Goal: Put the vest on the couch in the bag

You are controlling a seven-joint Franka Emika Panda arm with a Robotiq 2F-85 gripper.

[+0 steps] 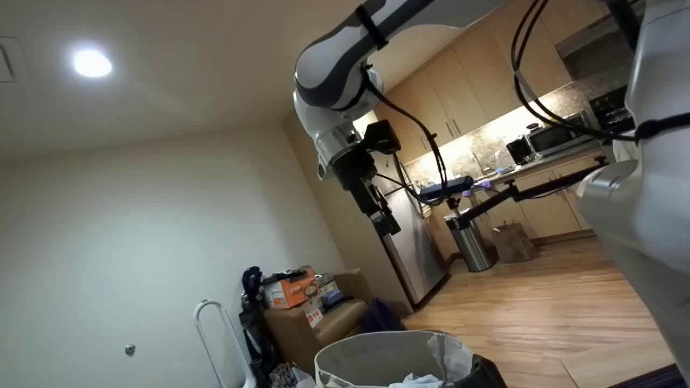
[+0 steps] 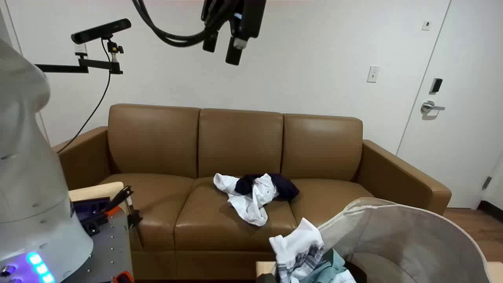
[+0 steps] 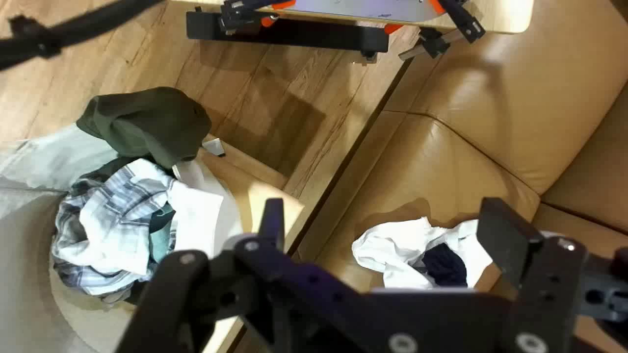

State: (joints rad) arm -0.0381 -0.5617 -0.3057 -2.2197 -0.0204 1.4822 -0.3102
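Your fingers (image 3: 505, 240) stand wide apart and hold nothing. In an exterior view the bag (image 2: 428, 232) stands near, with its mouth open and some clothes (image 2: 300, 243) at its rim. Behind it is the couch (image 2: 239, 141), and near the middle of this couch lies the vest (image 2: 286, 186), crumpled together with white cloth (image 2: 249, 206), which hides a part of it. I judge that the step in hand is the approach to the vest. To do it well, aim at the dark end that is free of the white cloth, go down slowly with the fingers apart, and close them on a thick fold. Then lift only a little and check that the white cloth does not come together with it. About the pose: the arm (image 1: 323, 67) reaches out high and bends downward, so the fingers point mostly down, well above the couch, and touch nothing. The descent will probably be long for you, so it is better to correct the sideways position first.
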